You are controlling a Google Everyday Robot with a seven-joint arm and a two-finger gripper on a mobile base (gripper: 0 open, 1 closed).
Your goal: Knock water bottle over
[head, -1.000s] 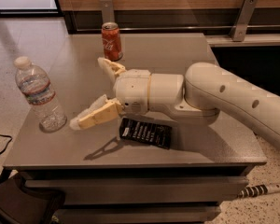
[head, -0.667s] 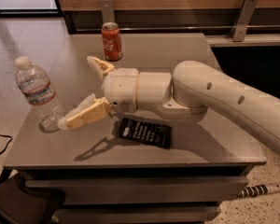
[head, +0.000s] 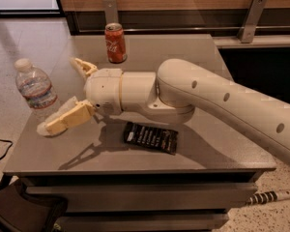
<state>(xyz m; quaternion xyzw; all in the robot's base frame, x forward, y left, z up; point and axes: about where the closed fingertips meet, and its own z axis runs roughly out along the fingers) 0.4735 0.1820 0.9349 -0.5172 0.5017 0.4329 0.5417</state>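
Water bottle (head: 36,88) stands at the table's (head: 193,45) left edge, near the front corner, cap up and top leaning slightly left. Gripper (head: 58,94) is just right of it, fingers spread wide: the lower finger (head: 67,121) is raised in front of the bottle's lower part, the upper one points toward the back. Red Coca-Cola can (head: 116,43) stands at the back, well apart. Black packet (head: 151,137) lies flat under the arm (head: 208,95).
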